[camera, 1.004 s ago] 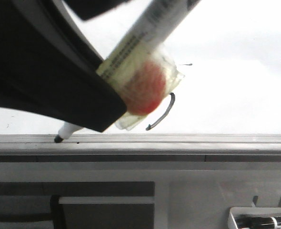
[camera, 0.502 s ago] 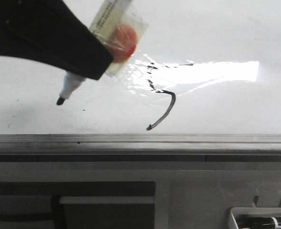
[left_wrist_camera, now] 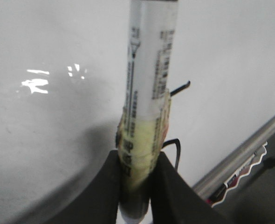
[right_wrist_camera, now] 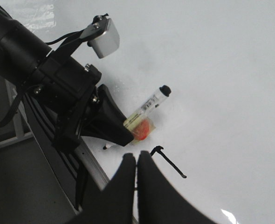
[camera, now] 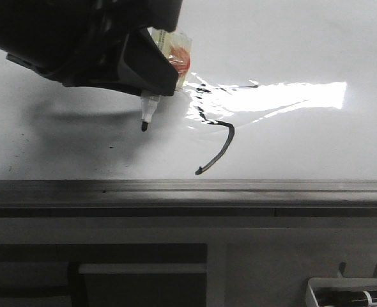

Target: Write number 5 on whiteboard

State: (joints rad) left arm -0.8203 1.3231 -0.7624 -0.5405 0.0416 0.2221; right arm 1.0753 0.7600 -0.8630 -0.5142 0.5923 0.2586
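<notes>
On the glossy whiteboard [camera: 303, 38] the number 5 [camera: 222, 131] shows as thin black strokes, its curved tail ending near the frame; glare covers its upper part. My left gripper [camera: 158, 71] is shut on a white marker pen [left_wrist_camera: 147, 93] wrapped in yellowish tape with a red patch. The pen's black tip [camera: 144, 126] points down at the board just left of the 5; I cannot tell whether it touches. The right wrist view shows the pen [right_wrist_camera: 147, 108], the 5's strokes [right_wrist_camera: 169, 163] and my right gripper [right_wrist_camera: 136, 161], shut and empty, over the board by its frame.
A grey metal frame edge [camera: 239, 187] borders the board on the near side, with a grey cabinet front [camera: 271, 256] below it. A white tray [camera: 351, 293] holding dark pens sits at the lower right. The left arm's black body [right_wrist_camera: 44, 79] reaches over the frame.
The left gripper has carried the marker from the frame edge out over the board and rightward toward the 5. The pen now stands more upright, and the 5 is uncovered.
</notes>
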